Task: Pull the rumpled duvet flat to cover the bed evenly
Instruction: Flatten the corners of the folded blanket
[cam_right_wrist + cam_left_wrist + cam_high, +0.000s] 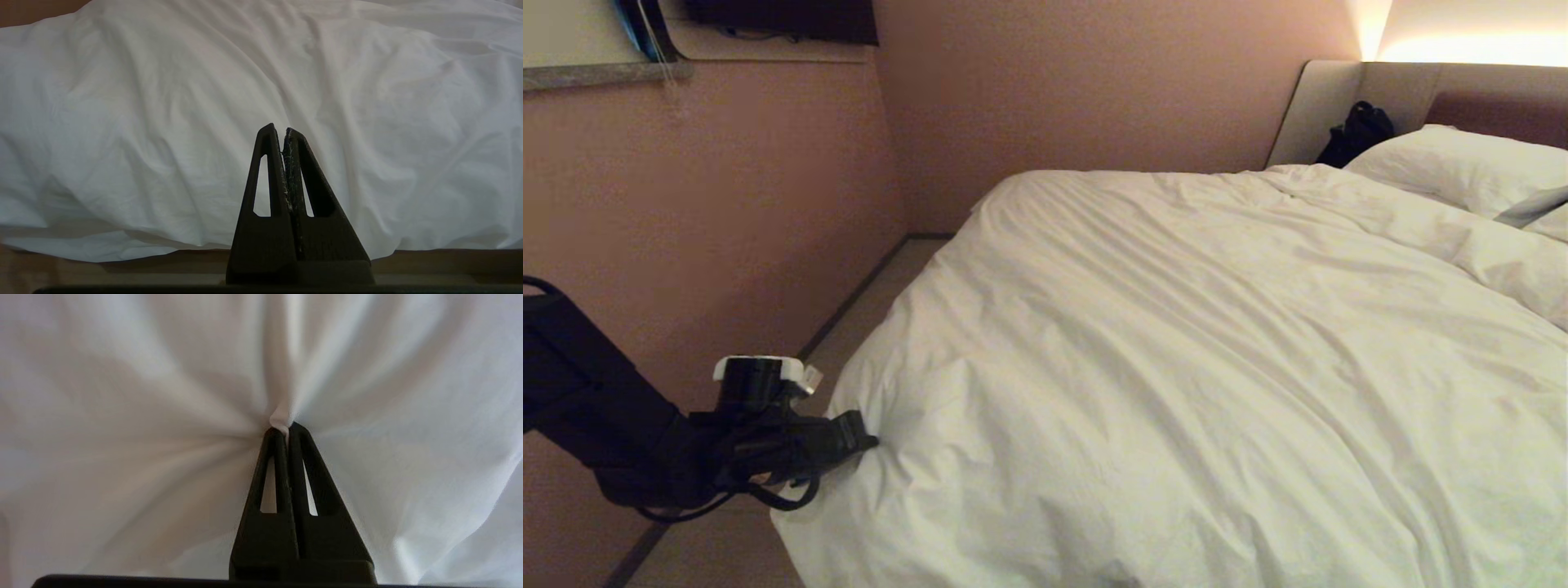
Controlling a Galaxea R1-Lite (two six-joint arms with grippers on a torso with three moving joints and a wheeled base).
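At bedside, left gripper clenches a thin pinch of puffy white creased duvet — pulled hard, that small fold could slip free.

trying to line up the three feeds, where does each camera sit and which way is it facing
Head view: high on the robot, looking down over the puffy white duvet toward the padded headboard; left gripper shows.
Left wrist view: behind the black fingers, facing cloth pinched between them.
Right wrist view: behind the shut right gripper, held apart, facing the duvet's overhanging edge and the floor.
Shared: head and left wrist views both show the left gripper's pinch.
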